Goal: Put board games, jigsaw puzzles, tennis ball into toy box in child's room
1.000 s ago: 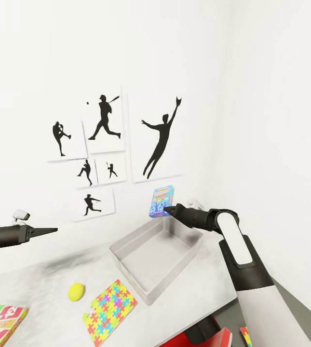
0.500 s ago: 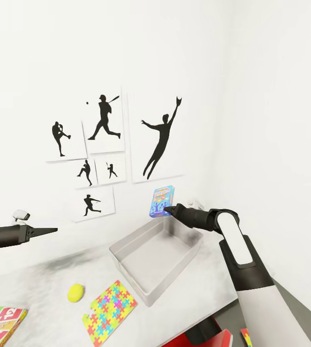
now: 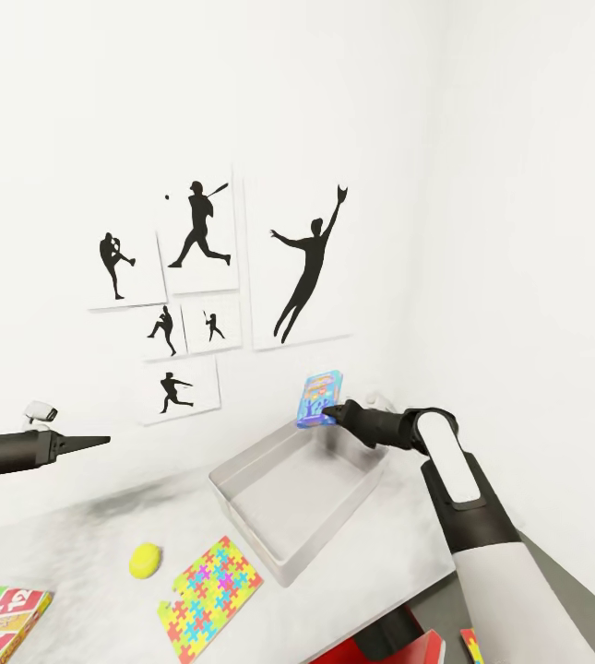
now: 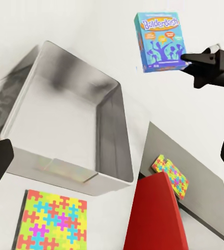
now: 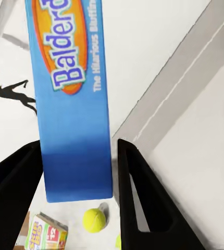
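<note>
My right gripper (image 3: 327, 415) is shut on a blue board game (image 3: 318, 398), held upright above the far rim of the grey toy box (image 3: 242, 503). From the left wrist the same game (image 4: 159, 41) hangs off that gripper (image 4: 187, 60). In the right wrist view the box (image 5: 70, 99) sits between the fingers (image 5: 143, 198). On the white table (image 3: 85, 544) lie the tennis ball (image 3: 145, 559), one jigsaw puzzle (image 3: 209, 595) and another board game (image 3: 2, 622). A second puzzle (image 4: 170, 177) lies on the lower grey desk. My left gripper (image 3: 94, 443) hovers open over the table's left part.
Baseball silhouette posters (image 3: 196, 295) hang on the white wall behind the table. A red object (image 4: 153, 219) stands beside the lower grey desk (image 4: 195, 203), close to the table's front right corner. The room corner is just right of the toy box.
My right gripper has shifted slightly right and down with the blue board game, which now tilts more. The left arm and the things on the table have not moved.
</note>
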You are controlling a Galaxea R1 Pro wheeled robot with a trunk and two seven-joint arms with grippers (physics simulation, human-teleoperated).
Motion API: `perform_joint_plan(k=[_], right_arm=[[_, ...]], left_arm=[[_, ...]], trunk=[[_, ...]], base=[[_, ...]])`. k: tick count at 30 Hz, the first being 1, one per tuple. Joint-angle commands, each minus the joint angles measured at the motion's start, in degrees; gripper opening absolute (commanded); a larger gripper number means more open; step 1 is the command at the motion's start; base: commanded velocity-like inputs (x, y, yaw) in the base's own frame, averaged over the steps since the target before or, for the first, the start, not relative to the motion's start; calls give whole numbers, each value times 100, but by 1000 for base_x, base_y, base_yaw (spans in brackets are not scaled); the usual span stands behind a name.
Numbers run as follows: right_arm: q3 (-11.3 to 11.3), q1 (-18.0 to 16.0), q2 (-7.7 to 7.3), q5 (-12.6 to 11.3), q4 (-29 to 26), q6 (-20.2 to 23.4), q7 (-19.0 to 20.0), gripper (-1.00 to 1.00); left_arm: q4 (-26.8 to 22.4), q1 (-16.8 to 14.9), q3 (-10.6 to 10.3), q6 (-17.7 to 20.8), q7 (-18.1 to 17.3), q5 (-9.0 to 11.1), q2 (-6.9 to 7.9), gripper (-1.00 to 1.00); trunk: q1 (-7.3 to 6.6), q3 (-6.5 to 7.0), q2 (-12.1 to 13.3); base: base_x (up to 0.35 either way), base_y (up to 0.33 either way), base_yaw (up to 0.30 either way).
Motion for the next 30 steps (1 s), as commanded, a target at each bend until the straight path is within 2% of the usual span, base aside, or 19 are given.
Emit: perform_joint_plan(k=[1,3,8,11,18,22,30], right_arm=[[-46,-44,-5,-99,220,12,-57,-100],[-84,-172,-17,-101,612,48,-46,-100],[-118,-754,-108,-92,1852,96,-10,-100],[-121,-1023,-172,-95,2216,126,-1,-100],[-123,-1370,-429,-99,2743,413,9,-100],[-100,-1450,-481,-96,2885,564,5,-100],[-6,-1464,-488,-102,2923,577,4,-100]], left_arm=[[0,-5,-2,61,-22,0,2,100],[0,-4,-2,61,-22,-2,2,100],[0,-5,-2,61,-22,-3,2,100],[0,-5,-2,61,-22,-3,2,100],[0,-5,-2,61,-22,-4,2,100],[0,-5,-2,61,-22,-4,2,100],[4,-5,6,61,-22,-4,10,100]], trunk=[[3,-12,-12],[3,-12,-12],[3,-12,-12],[3,-12,-12],[3,-12,-12],[3,-12,-12],[3,-12,-12]], base=[[0,0,0],[0,0,0],[0,0,0],[0,0,0],[0,0,0],[0,0,0],[0,0,0]])
